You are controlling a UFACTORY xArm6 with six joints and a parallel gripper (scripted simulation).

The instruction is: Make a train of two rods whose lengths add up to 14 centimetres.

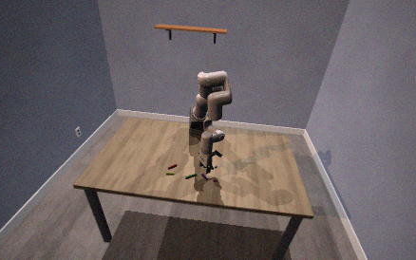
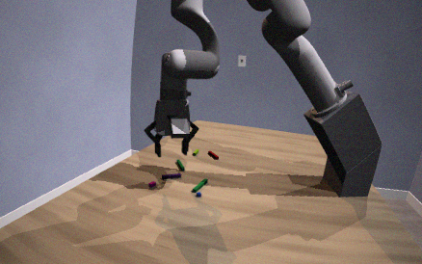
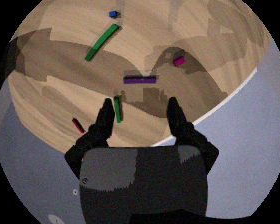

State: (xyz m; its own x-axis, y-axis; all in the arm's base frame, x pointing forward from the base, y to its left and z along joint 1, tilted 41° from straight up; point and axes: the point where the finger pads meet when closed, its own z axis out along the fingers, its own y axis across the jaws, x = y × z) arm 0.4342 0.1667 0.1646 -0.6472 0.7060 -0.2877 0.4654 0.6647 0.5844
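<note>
The tool (image 2: 171,152) hangs above the counter (image 2: 290,226) with its fingers pointing down, spread fairly wide and with nothing between them. In the wrist view the purple rod (image 3: 139,79) lies crosswise just ahead of the gap between the two fingers, flat on the counter. One green rod (image 3: 118,108) lies beside the finger on the left of that view. A second green rod (image 3: 102,42), which looks longer there, lies farther out at a slant, near the small blue rod (image 3: 114,14). The magenta rod (image 3: 179,62) lies to the other side of the purple one, apart from it. The red rod (image 2: 213,155) and the lime rod (image 2: 196,152) lie farther back in the exterior view, near each other. I judge that purple and green make the needed sum, so these are the rods to join. All rods look small, stiff and light, with smooth sides, so a rod can probably slip or turn if it is squeezed near one end. It seems better to take the purple rod at its middle, with the fingers across its narrow width. A gentle grip should be enough, and the rod should be set down low so it does not roll.
</note>
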